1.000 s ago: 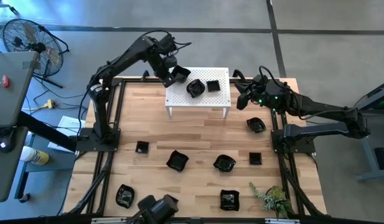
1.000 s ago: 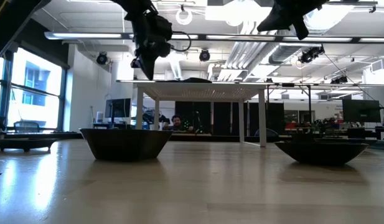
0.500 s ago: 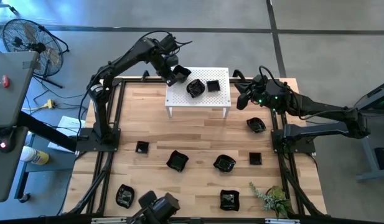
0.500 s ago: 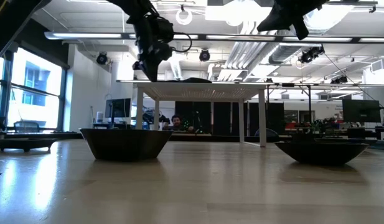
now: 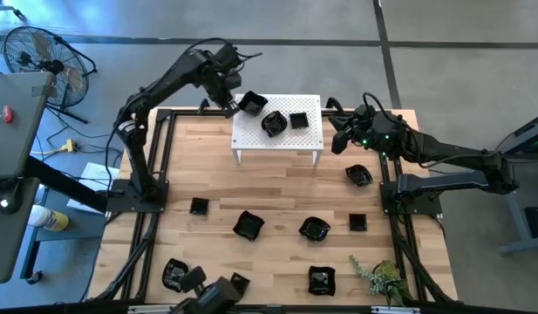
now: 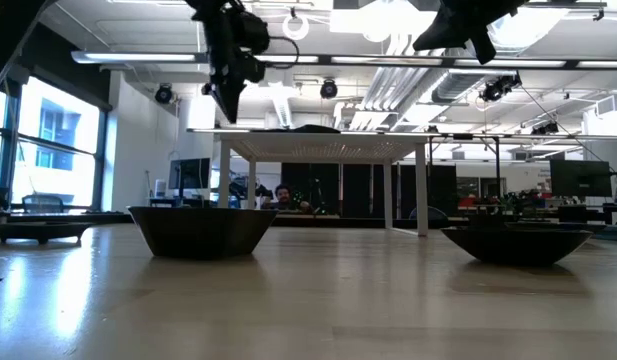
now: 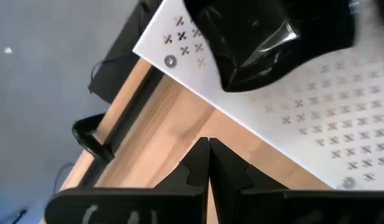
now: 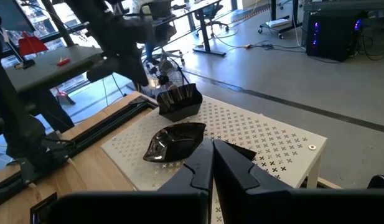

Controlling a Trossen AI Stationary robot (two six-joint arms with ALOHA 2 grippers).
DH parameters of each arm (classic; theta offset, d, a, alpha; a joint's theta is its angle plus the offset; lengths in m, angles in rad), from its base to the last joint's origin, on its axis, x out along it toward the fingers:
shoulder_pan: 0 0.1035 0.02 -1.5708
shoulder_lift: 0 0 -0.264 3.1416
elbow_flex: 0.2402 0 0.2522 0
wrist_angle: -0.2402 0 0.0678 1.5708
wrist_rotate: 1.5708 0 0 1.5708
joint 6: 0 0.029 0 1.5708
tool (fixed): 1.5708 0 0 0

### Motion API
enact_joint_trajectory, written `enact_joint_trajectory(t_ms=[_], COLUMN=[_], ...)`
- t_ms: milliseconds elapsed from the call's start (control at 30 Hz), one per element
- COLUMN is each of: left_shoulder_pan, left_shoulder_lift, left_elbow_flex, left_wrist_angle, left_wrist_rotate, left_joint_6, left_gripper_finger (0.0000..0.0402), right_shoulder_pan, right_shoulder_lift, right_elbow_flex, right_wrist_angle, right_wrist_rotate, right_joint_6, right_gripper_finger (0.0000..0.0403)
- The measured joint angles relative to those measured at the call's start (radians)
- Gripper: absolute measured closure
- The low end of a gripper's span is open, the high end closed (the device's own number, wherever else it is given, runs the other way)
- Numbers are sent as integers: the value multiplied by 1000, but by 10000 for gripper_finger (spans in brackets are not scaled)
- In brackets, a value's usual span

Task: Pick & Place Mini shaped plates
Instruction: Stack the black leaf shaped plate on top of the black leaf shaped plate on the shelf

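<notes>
Three glossy black mini plates rest on their bases on the white perforated stand [image 5: 277,139]: one at its far left corner [image 5: 251,104], also in the left wrist view [image 7: 254,43], a wavy one [image 5: 274,123] and a square one [image 5: 298,119]. Several more lie on the wooden table, such as a square one [image 5: 199,207] and a wavy one [image 5: 248,225]. My left gripper [image 5: 230,101] is shut and empty, just off the stand's far left corner [image 7: 208,149]. My right gripper [image 5: 338,131] is shut and empty, hovering right of the stand [image 8: 211,149].
A small green plant [image 5: 377,279] lies at the table's near right corner. A black frame [image 5: 164,174] borders the table. A fan [image 5: 37,57] and a desk stand off the table's left. The low view shows two dishes close by [image 6: 201,230] [image 6: 516,243].
My left gripper has drawn back from the stand's far left corner, up and toward the table's far left. The black plate it was at stays on the stand's corner.
</notes>
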Motion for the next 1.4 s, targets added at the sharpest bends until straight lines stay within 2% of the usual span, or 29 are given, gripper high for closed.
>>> enact_joint_trajectory(t_ms=[67, 433, 633, 1400], left_shoulder_pan=[-2, -1, -18, -230], left_shoulder_lift=[-30, -168, -174, -174], left_elbow_flex=[0, 0, 0, 0], left_wrist_angle=[6, 84, 90, 365], left_wrist_rotate=[-25, -24, -24, -52], left_joint_6=[2, -56, -103, -142], left_gripper_finger=[401, 401, 401, 401], right_shoulder_pan=[0, 0, 0, 0], right_shoulder_lift=[0, 0, 0, 0], right_elbow_flex=[0, 0, 0, 0], right_wrist_angle=[0, 0, 0, -46], right_wrist_rotate=[0, 5, 8, 8], right_joint_6=[0, 0, 7, 15], right_gripper_finger=[401, 401, 397, 397])
